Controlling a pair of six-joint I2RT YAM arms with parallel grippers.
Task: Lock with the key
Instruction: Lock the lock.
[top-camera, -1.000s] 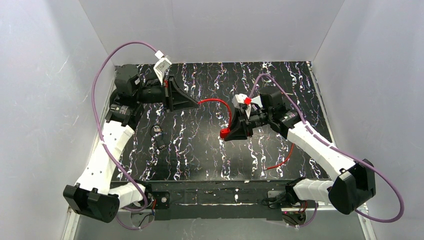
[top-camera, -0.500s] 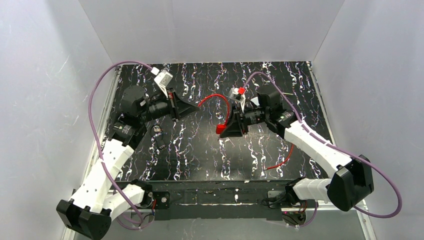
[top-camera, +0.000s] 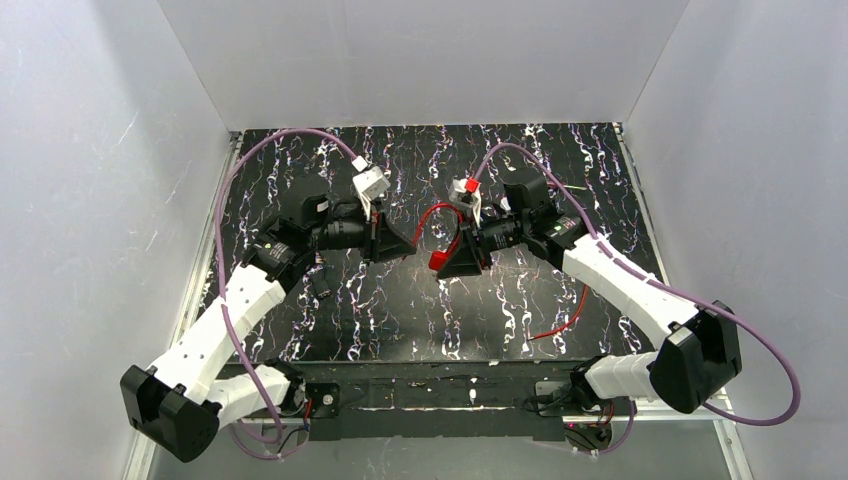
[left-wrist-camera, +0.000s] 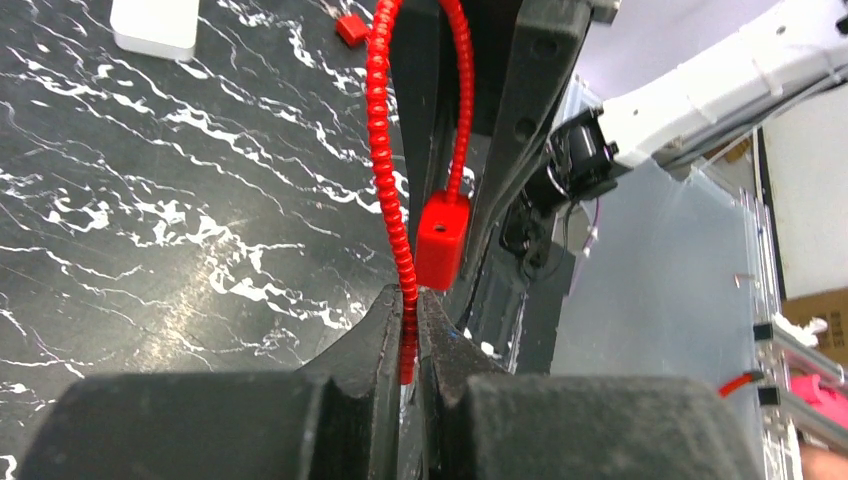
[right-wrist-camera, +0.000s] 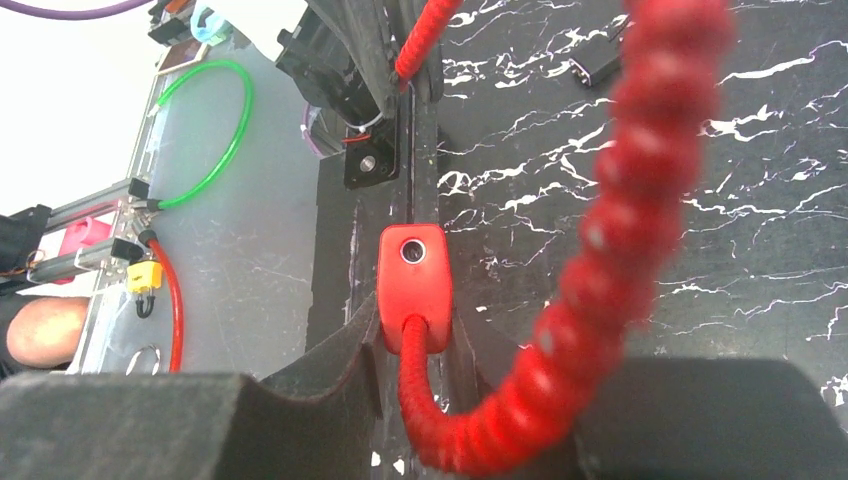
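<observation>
The red block-shaped lock body (right-wrist-camera: 414, 285) is in the air above the black marbled table (top-camera: 560, 160), clamped by the right gripper (right-wrist-camera: 415, 335). The left gripper (left-wrist-camera: 410, 310) pinches the free end of its red ribbed cable (left-wrist-camera: 383, 150). Step, I judge: closing the loop; next the tip must meet the hole exactly

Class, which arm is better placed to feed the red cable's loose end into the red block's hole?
Probably left: the left claw is shut on the cable near its end, close beside the block. The right claw only holds the block, with the hole facing outward.
</observation>
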